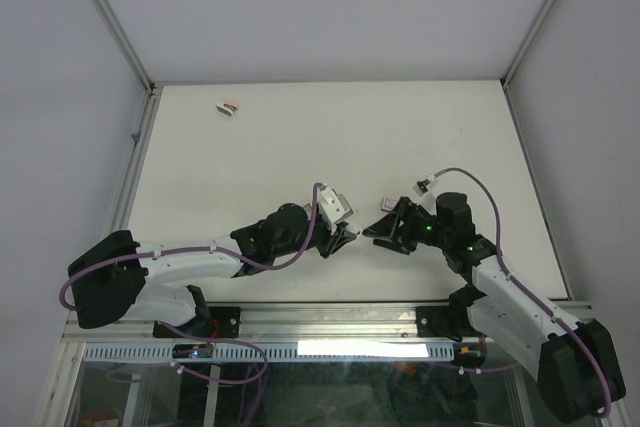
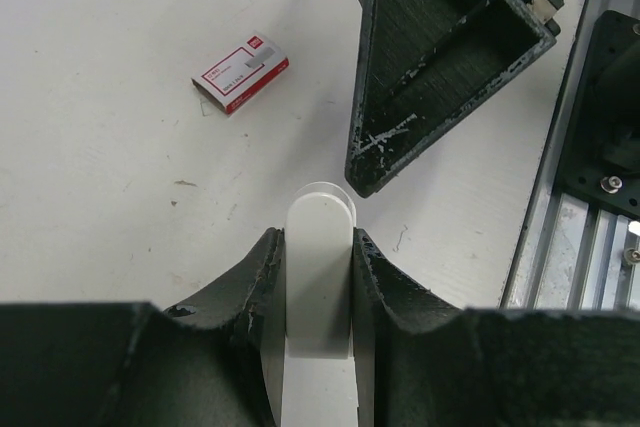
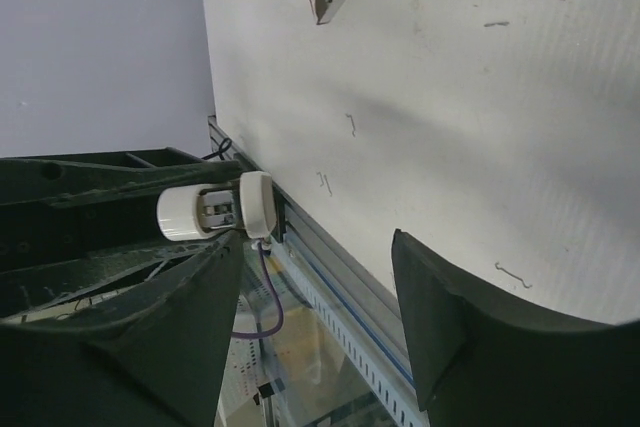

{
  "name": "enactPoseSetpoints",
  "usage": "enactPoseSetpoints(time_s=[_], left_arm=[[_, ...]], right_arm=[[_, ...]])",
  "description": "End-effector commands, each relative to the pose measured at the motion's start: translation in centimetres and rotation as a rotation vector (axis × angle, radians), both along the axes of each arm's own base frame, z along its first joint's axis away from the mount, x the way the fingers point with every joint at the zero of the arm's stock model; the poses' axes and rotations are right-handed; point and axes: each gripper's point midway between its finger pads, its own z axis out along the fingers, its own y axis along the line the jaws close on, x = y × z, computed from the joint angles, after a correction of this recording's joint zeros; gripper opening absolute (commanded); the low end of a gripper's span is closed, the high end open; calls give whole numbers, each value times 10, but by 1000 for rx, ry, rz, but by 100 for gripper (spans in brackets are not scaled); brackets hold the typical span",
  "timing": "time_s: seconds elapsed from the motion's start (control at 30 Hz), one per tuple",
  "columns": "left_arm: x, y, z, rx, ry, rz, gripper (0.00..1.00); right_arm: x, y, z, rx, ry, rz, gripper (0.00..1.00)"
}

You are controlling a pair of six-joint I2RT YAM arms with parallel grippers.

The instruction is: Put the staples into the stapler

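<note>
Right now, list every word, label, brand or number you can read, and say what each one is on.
No text is legible.
On the red-and-white box: printed lines on its white label, too small and blurred to read.
On the white stapler: no marking visible.

White table [image 1: 400, 147] carries a small red-and-white box [image 2: 241, 71] lying flat near its far left corner

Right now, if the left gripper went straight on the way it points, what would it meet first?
Probably the right gripper, which faces it close ahead. The white stapler that the left gripper holds sticks out in front, so it would touch first. Depth is hard to judge.
</note>
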Motion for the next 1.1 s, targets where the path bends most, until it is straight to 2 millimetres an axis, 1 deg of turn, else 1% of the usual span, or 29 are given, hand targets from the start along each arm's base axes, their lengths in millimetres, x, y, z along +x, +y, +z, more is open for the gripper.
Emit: enactPoseSetpoints(time_s=[0.0, 0.1, 0.3, 0.57, 0.8, 1.07], left_arm=[[-8, -9, 24, -88, -22, -50, 0], [-9, -10, 26, -95, -24, -58, 0], [-10, -12, 28, -106, -23, -66, 0], [-14, -15, 37, -137, -22, -87, 0], [-15, -17, 42, -156, -27, -95, 0], [-12, -19, 44, -163, -36, -87, 0]], right_arm=[[7, 8, 33, 100, -67, 2, 63], [7, 10, 36, 120, -74, 8, 61], [7, 13, 36, 131, -69, 29, 55], [3, 15, 27, 128, -37, 63, 39], [-3, 21, 28, 146, -33, 111, 28], [-9, 30, 33, 181, -27, 158, 22]])
